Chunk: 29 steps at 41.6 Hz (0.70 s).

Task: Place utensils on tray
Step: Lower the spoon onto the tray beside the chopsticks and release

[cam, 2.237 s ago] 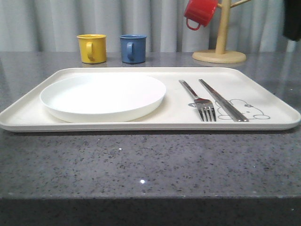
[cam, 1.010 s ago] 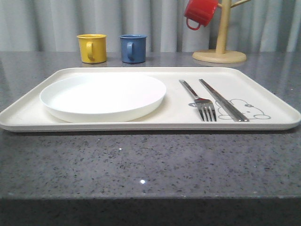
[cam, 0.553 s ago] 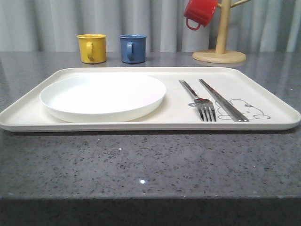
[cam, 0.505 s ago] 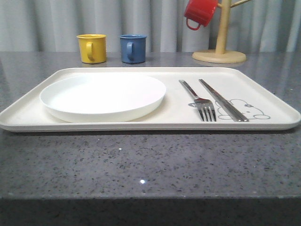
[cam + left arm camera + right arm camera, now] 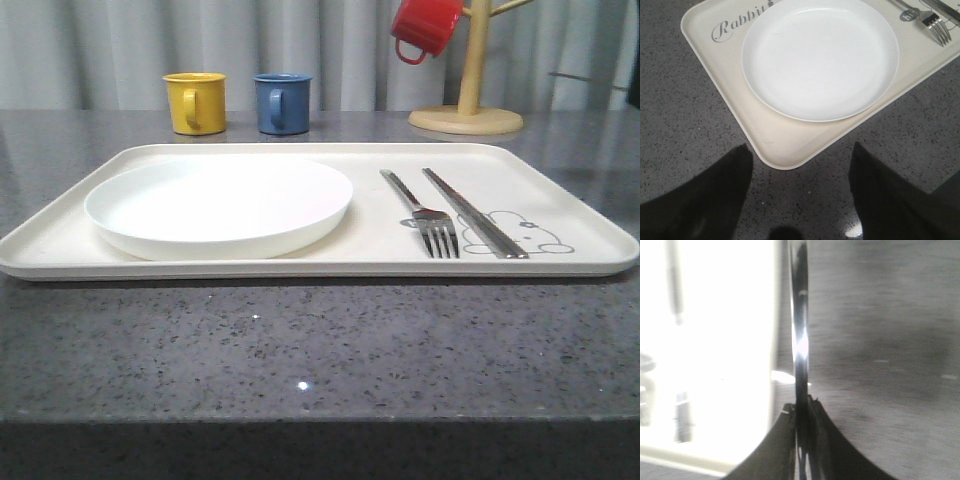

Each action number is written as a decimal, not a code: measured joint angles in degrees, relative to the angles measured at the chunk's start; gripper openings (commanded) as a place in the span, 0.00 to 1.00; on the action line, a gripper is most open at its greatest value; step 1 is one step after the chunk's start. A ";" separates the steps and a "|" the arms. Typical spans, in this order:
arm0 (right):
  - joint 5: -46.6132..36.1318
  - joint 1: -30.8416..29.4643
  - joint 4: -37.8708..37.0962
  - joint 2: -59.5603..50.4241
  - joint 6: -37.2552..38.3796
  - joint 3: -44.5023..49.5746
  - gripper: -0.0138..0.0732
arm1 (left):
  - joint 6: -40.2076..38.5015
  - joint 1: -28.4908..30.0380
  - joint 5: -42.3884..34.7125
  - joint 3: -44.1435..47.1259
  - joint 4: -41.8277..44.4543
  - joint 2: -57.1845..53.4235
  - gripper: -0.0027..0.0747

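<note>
The cream tray lies on the grey counter with a silver fork and a pair of chopsticks side by side on its right half. My left gripper is open and holds nothing, hovering over the counter just off the tray's rounded corner, near the plate. My right gripper is shut on a slim shiny utensil seen edge-on, the spoon. It hangs over the counter right beside the bright tray edge. The spoon's bowl is not visible.
A round white plate fills the tray's left half. Behind the tray stand a yellow mug and a blue mug. A red mug hangs on a wooden mug tree at the back right.
A dark part of the right arm at the front view's upper right went out of view, and a sliver has come back at the right edge. Fork, chopsticks and plate are unmoved.
</note>
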 measured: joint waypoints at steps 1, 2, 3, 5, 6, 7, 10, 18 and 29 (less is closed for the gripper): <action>0.00 1.00 0.62 0.18 0.00 0.00 0.17 | 0.00 0.00 0.00 0.00 0.00 0.00 0.59; 0.00 2.23 1.40 0.39 0.00 0.00 0.17 | 0.00 0.00 0.00 0.00 0.00 0.00 0.59; -0.12 3.07 1.93 0.59 0.00 0.00 0.17 | 0.00 0.00 0.00 0.00 0.00 0.00 0.59; -0.47 4.61 2.95 1.49 0.26 0.00 0.17 | 0.00 0.00 0.00 0.00 0.00 0.00 0.59; -0.72 5.09 3.33 1.96 0.55 0.00 0.18 | 0.00 0.00 0.00 0.00 0.00 0.00 0.59; -1.04 5.46 3.65 2.62 1.24 0.00 0.18 | 0.00 0.00 0.00 0.00 0.00 0.00 0.59; -2.52 6.03 4.13 4.65 3.05 0.00 0.18 | 0.00 0.00 0.00 0.00 0.00 0.00 0.59; -4.21 6.03 4.13 10.10 5.75 0.00 0.19 | 0.00 0.00 0.00 0.00 0.00 0.00 0.59; -6.19 6.03 3.27 12.28 8.47 0.00 0.47 | 0.00 0.00 0.00 0.00 0.00 0.00 0.59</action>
